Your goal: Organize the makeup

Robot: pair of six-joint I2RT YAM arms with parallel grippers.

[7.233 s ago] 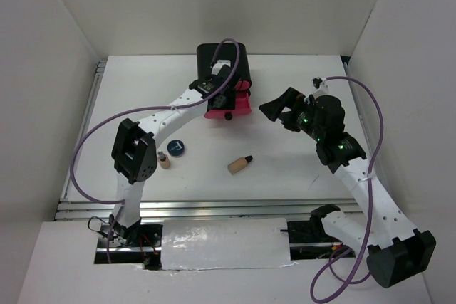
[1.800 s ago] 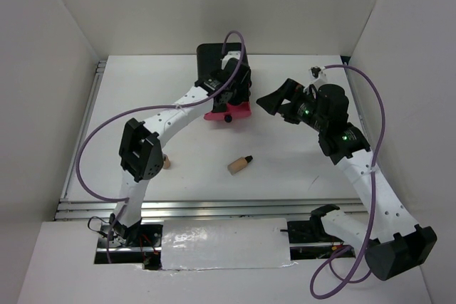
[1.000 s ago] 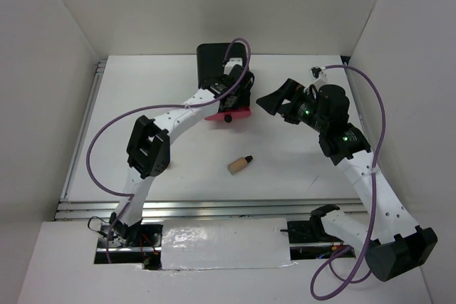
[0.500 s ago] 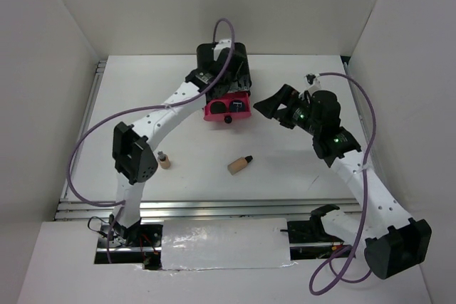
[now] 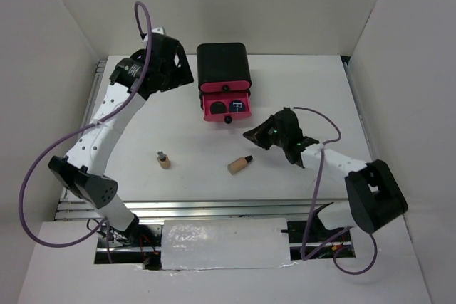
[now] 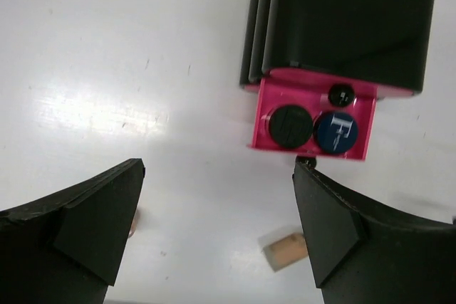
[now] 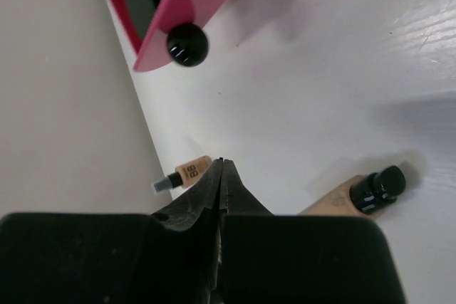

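Right wrist view shows "BB" on the small bottle. Right end effector is pressed together. Left end effector is wide apart over the counter.

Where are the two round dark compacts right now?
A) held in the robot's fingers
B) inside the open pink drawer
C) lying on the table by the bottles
B: the black compact and the blue-lidded compact sit side by side inside the pulled-out pink drawer of the black box.
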